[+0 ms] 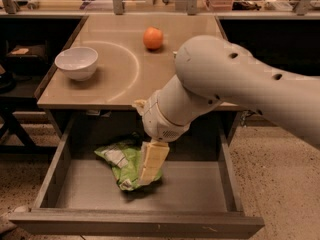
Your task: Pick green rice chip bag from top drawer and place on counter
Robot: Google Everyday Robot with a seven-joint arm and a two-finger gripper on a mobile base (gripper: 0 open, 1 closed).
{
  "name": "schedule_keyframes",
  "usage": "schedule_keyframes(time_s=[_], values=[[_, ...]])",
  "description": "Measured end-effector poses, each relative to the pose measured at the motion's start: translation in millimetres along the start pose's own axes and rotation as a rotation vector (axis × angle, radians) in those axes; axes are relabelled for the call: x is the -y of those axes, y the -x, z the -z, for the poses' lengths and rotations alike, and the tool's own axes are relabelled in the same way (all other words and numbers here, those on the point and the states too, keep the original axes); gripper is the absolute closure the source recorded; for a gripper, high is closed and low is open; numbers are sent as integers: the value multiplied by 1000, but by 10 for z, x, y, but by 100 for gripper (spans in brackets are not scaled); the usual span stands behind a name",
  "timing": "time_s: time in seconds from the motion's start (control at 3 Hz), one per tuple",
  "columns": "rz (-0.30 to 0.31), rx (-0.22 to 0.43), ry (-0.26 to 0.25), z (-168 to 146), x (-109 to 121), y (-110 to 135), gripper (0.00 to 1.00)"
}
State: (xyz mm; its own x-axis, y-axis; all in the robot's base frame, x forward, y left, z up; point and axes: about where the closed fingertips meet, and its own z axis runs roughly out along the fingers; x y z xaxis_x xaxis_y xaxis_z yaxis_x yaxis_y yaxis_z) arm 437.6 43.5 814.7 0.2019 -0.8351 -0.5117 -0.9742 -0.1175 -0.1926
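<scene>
The green rice chip bag (124, 163) lies crumpled on the floor of the open top drawer (200, 186), left of centre. My gripper (151, 165) reaches down into the drawer from the big white arm and sits over the bag's right side, overlapping it. The counter (120, 81) is the beige top just behind and above the drawer, with a pale arc mark.
A white bowl (76, 62) stands at the counter's left. An orange fruit (153, 37) sits at the back middle. My arm covers the counter's right part. The drawer's front panel (135, 225) is nearest the camera. Cluttered shelves run along the back.
</scene>
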Motion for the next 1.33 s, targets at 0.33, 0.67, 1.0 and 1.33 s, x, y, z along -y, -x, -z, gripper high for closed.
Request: schedule_keyframes(time_s=[0.33,0.67,1.0,1.33], values=[[-26,13,-21,-579,175,-226,0],[-29,13,-21,-589,179,-224,0],[-18,57,-34,-778,143,-163,0],[-22,94,-48,-1112,125,-142,0]])
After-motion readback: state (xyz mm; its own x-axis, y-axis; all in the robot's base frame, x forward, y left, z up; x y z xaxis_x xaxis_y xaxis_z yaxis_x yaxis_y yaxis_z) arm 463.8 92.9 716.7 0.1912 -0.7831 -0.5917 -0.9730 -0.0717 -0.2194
